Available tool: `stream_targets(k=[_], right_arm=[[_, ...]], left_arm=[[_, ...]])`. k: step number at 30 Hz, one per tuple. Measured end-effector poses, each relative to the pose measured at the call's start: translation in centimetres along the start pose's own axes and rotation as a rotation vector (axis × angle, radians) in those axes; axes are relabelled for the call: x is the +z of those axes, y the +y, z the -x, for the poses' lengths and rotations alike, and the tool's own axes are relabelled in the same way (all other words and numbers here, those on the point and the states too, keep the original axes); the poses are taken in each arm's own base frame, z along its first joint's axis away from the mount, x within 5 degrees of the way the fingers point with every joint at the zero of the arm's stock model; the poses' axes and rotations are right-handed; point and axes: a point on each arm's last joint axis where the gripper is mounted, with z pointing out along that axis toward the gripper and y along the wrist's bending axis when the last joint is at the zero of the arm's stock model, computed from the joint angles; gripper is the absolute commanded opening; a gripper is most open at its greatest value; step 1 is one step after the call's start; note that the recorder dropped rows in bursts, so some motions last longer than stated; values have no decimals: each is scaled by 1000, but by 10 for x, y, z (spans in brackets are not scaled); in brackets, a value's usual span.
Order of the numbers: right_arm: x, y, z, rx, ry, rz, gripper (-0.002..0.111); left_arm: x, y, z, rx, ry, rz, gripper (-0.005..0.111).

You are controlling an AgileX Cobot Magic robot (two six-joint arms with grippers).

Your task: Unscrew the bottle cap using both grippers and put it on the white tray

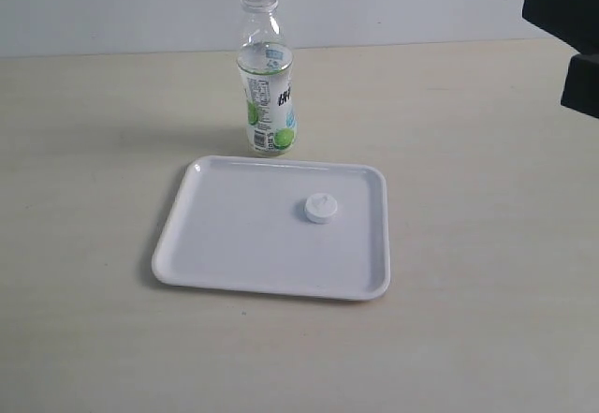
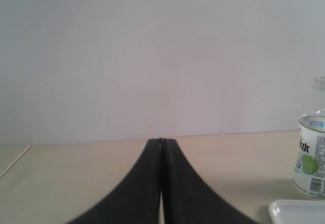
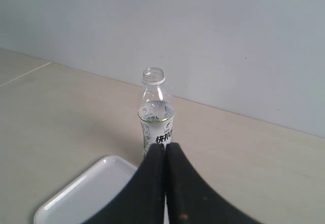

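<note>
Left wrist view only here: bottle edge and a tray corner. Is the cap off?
Observer: Yes. The bottle stands upright with its neck open.
Operator: Where's the cap?
Observer: The bottle cap lies on the white tray, right of the middle in the exterior view.
Operator: Right gripper?
Observer: The right gripper is shut and holds nothing.

Beige table [image 1: 487, 244], perhaps laminate, bears the white tray [image 1: 225, 244] and bottle [image 1: 269, 104].
</note>
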Motion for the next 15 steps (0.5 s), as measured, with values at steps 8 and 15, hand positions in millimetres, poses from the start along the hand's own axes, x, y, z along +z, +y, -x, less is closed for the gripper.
stream_targets(k=[8,15], right_arm=[[0,0,0,0,0,0,0],[0,0,0,0,0,0,0]], left_arm=[[3,-6,-28,22,90,-50,0],[1,-7,-45,14,233,-59,0]])
